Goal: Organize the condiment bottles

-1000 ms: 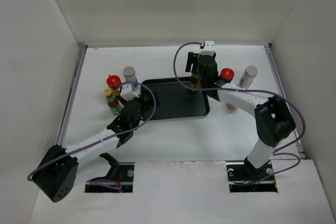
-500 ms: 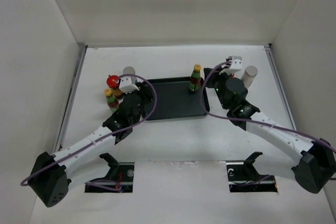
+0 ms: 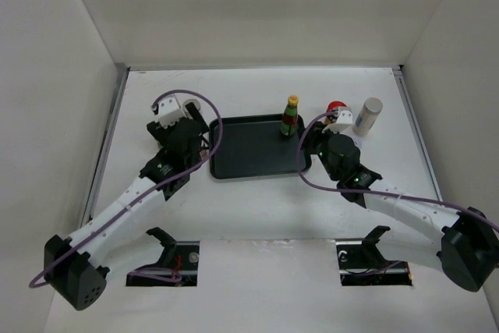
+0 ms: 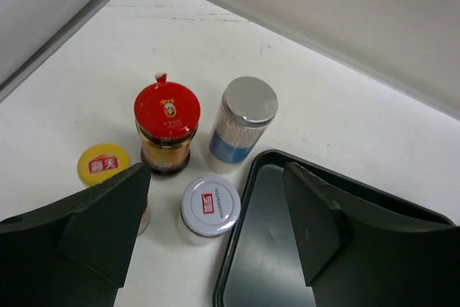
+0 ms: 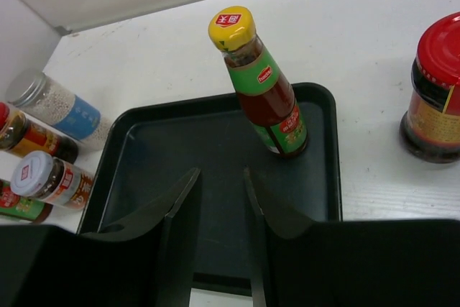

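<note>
Left wrist view: the left fingers point(image 4: 100, 228) are spread wide and empty over a cluster on the desk point(image 4: 86, 70), just beside the tray point(image 4: 248, 199): red-lidded jar point(image 4: 167, 131), silver-capped shaker point(image 4: 242, 124), white-capped jar point(image 4: 208, 208). They're probably glass, slick and tippy, so I'd grip the bodies. The right wrist view shows the right fingers point(image 5: 176, 235) barely apart and empty, with a sauce bottle point(image 5: 262, 84) standing in the tray. Only the top view catches the grey-capped jar point(image 3: 368, 115).

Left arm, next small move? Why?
Probably lower the left tool, open and empty, onto the white-capped jar and close. That jar stands upright, centred ahead of the tool and nearest it, just outside the tray rim. Only one yellow-capped bottle stands in the tray.
</note>
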Robot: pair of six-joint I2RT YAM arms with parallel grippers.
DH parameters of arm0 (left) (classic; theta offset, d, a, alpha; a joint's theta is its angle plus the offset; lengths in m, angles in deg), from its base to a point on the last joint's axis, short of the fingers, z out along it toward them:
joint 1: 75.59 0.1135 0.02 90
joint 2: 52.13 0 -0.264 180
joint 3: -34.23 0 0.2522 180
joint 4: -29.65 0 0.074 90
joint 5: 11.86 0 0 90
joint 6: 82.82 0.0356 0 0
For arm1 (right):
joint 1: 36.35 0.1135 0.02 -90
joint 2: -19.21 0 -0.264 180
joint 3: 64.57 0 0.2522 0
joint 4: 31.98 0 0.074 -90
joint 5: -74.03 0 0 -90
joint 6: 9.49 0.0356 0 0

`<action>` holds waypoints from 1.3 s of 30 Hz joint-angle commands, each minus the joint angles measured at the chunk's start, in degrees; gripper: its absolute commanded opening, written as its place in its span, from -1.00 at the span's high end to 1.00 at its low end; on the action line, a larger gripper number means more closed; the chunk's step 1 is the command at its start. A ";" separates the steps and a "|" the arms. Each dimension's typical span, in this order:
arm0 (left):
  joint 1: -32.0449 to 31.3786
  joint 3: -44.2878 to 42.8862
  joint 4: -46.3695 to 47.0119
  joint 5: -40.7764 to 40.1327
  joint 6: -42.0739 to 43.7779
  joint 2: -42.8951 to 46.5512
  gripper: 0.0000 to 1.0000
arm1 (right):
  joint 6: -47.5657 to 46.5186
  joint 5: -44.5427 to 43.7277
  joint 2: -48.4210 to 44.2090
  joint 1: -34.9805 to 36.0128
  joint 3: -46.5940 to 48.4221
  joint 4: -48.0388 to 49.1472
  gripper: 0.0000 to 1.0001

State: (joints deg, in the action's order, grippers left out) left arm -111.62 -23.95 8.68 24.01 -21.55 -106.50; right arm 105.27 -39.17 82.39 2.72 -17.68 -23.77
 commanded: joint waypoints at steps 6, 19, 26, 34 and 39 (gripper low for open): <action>9.17 -15.76 3.69 16.57 2.55 -21.98 -0.65 | 1.88 0.79 -1.30 -0.18 -0.34 4.83 0.05; 14.45 -25.01 4.48 17.39 3.15 -37.29 -0.62 | 2.41 0.35 -1.56 -0.88 -0.78 4.92 -0.19; 13.75 -22.29 6.32 10.99 4.12 -35.64 -0.57 | 2.84 0.17 -1.92 -1.76 -1.31 5.00 -0.22; 14.02 -17.54 11.77 9.65 5.53 -32.90 -0.57 | 2.93 0.61 0.28 -1.50 -0.34 4.57 -0.22; 14.28 -19.64 11.07 13.17 5.26 -37.56 -0.54 | 2.93 0.70 -0.07 -1.76 -0.52 4.48 -0.23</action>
State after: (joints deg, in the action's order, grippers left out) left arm -97.72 -41.83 17.69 35.51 -16.98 -142.34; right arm 107.43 -39.01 82.68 1.21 -18.95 -21.67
